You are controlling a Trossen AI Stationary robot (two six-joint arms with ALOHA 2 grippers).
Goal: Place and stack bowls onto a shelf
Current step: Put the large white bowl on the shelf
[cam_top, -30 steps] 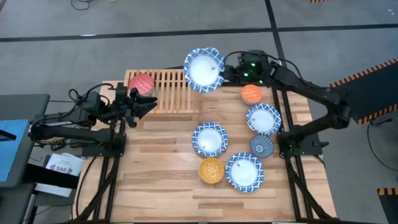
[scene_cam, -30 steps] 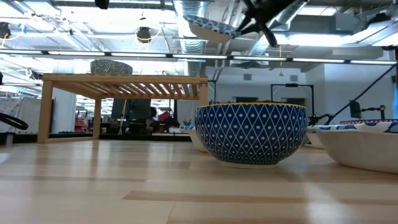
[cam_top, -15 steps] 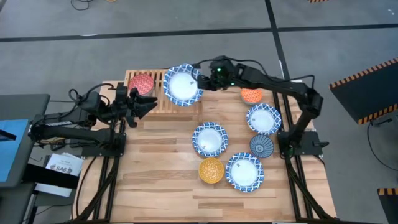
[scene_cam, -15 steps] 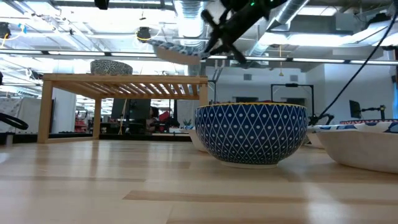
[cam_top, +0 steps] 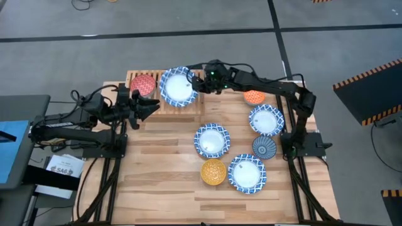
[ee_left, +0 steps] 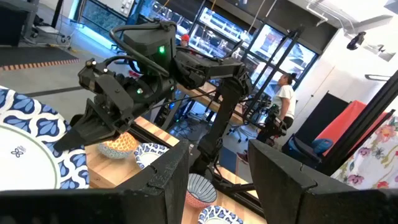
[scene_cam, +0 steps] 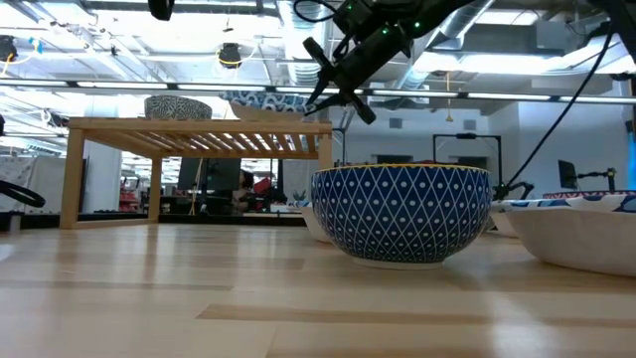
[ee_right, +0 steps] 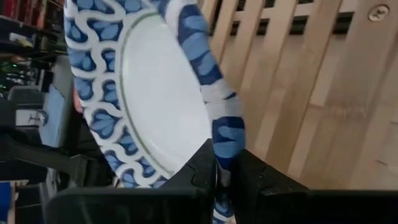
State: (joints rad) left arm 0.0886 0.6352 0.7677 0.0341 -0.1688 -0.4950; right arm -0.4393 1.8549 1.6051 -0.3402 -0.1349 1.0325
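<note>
Right gripper (cam_top: 200, 83), now farther left, clenches the scalloped rim of a glazed blue-and-white bowl (cam_top: 176, 87) over the slatted wooden shelf (cam_top: 183, 105); left gripper (cam_top: 148, 108) open.

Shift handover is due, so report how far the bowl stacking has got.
Done: the red bowl sits on the shelf. In hand: the right hand grips a wide patterned bowl by its rim, low over the shelf beside the red one. Left: six bowls on the table. The left hand waits open beside the shelf.
</note>
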